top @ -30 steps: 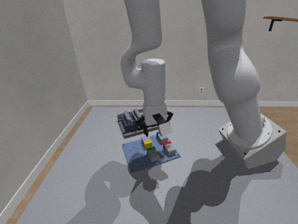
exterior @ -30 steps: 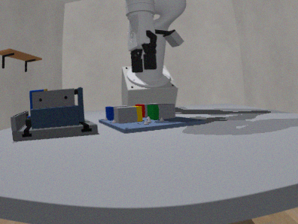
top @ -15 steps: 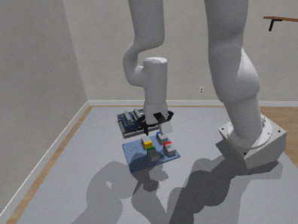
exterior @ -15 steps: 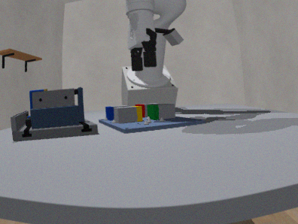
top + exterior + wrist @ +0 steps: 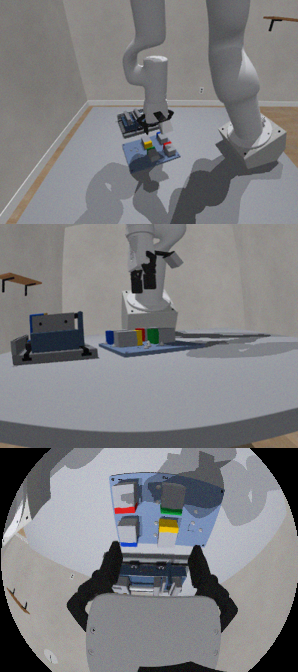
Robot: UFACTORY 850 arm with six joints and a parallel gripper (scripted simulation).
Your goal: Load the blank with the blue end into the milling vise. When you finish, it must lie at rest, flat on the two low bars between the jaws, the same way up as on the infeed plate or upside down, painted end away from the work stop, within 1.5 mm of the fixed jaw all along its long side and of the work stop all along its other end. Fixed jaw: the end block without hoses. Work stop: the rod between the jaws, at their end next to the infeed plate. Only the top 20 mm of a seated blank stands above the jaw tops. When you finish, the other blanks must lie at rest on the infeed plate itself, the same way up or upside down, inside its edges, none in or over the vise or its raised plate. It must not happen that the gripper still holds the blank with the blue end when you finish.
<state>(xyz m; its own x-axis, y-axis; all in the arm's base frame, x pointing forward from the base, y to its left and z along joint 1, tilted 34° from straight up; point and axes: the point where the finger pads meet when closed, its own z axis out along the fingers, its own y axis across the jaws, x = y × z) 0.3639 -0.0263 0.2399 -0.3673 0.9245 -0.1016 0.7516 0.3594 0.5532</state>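
The blank with the blue end (image 5: 128, 531) lies on the blue infeed plate (image 5: 150, 151), at the corner nearest the vise; it also shows in the exterior view (image 5: 121, 337) and in the top view (image 5: 162, 137). The milling vise (image 5: 54, 337) stands beside the plate, with nothing between its jaws; it also shows in the top view (image 5: 129, 121). My gripper (image 5: 143, 281) is open and empty, high above the near edge of the plate and the vise. In the wrist view its fingers frame the vise.
Three other blanks lie on the infeed plate: red end (image 5: 124, 498), green end (image 5: 172, 498), yellow end (image 5: 168, 526). The robot base (image 5: 252, 140) stands to the right. A wall shelf (image 5: 16, 280) hangs far right.
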